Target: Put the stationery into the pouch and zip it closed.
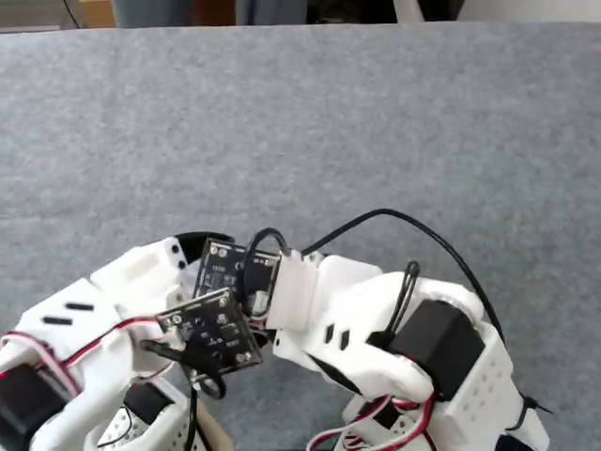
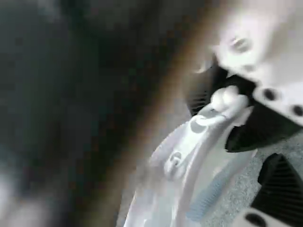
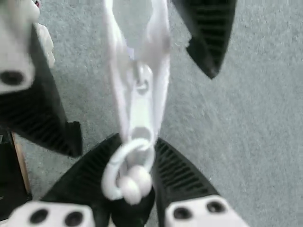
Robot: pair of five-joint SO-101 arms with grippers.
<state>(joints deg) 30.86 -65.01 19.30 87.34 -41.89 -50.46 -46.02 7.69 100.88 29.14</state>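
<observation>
Two tools meet low over the grey counter (image 3: 265,142). The right tool (image 3: 135,151) is pinched tight on the zip pull (image 3: 137,120). From it the pouch (image 3: 118,42) runs off between the left tool (image 3: 139,106)'s spread fingers (image 3: 47,104), a gap on either side.
</observation>
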